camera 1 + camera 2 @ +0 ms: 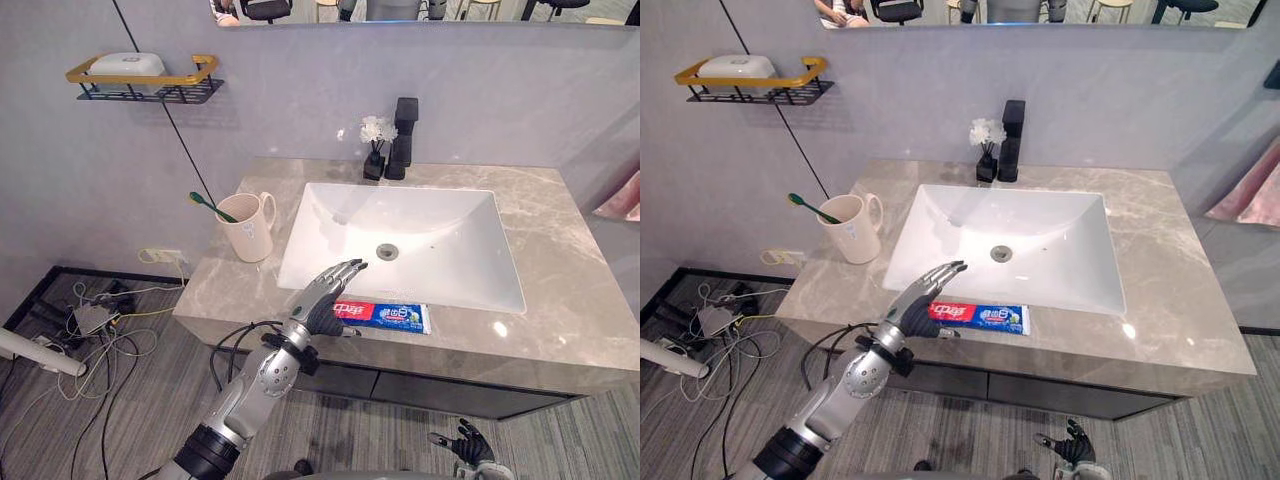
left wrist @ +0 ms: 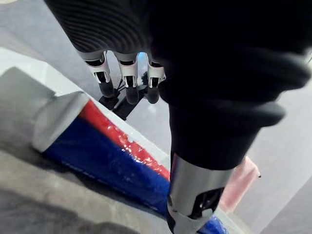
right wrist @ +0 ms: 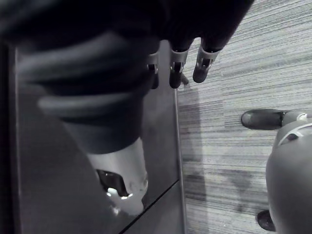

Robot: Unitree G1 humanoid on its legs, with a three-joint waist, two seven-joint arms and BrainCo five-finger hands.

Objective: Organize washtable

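A red, white and blue toothpaste tube (image 1: 390, 317) lies flat on the grey marble counter (image 1: 560, 300), along the front rim of the white sink (image 1: 330, 215). My left hand (image 1: 323, 303) is over the tube's left end with its fingers (image 2: 129, 83) straight and open, and the thumb (image 2: 195, 195) hangs just above the tube (image 2: 102, 153). A beige mug (image 1: 250, 228) with a green toothbrush (image 1: 211, 207) in it stands at the counter's left side. My right hand (image 1: 466, 444) hangs low in front of the cabinet, fingers relaxed and spread.
A black faucet (image 1: 404, 136) and a small vase of white flowers (image 1: 377, 140) stand behind the sink. A wire wall shelf (image 1: 145, 88) with a white soap dish is at upper left. Cables and a power strip (image 1: 95, 318) lie on the floor at left.
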